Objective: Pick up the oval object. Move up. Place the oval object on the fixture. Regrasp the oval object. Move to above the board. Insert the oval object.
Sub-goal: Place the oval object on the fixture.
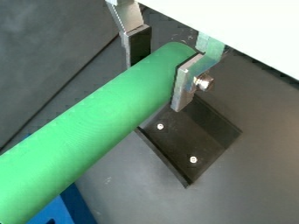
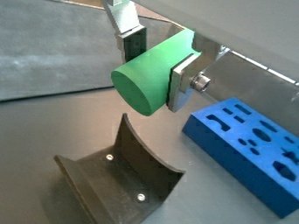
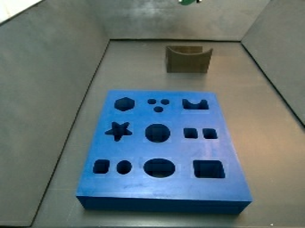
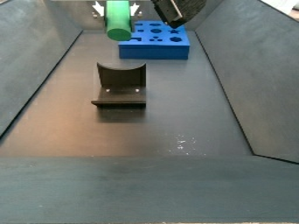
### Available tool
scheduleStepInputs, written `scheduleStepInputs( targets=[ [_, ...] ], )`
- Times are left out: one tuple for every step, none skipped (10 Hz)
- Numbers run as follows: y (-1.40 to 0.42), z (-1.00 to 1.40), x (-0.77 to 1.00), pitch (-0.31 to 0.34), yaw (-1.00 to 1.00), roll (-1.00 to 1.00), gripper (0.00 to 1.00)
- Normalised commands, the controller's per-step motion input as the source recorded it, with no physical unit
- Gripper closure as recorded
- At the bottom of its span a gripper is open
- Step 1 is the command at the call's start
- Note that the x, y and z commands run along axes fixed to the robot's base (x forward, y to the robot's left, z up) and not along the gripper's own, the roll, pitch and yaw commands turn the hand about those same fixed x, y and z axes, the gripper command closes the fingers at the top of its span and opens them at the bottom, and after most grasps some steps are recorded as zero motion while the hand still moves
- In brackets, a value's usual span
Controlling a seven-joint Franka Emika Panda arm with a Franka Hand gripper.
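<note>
— Dark floor below; where is the oval object (image 4: 117,21) kept?

— Clamped crosswise in the tool (image 2: 160,59), carried high above the fixture (image 4: 119,85), presumably for lowering into its notch; the board (image 3: 161,150) is left untouched.

Oval object (image 2: 149,80): bright green. Board (image 3: 160,150): blue, dark cut-outs. Fixture (image 4: 119,86): dark olive-grey. Gripper (image 2: 158,54): silver fingers, dark pads.

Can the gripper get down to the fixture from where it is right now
Probably yes. The gripper, shut on the oval object, hangs high above the floor, and nothing lies between it and the fixture, whose notch sits bare.
</note>
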Motion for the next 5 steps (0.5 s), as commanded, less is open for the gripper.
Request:
scheduleStepInputs(
  targets=[
    [0.04, 0.00, 0.09, 0.265, -0.15, -0.16, 1.00],
    [0.04, 0.00, 0.09, 0.214, -0.16, -0.12, 1.00],
    [0.07, -1.00, 0.12, 0.056, -0.20, -1.00, 1.00],
    [0.08, -1.00, 0.13, 0.037, -0.20, -1.00, 1.00],
    [0.09, -1.00, 0.14, 0.038, -0.20, -1.00, 1.00]
  ],
)
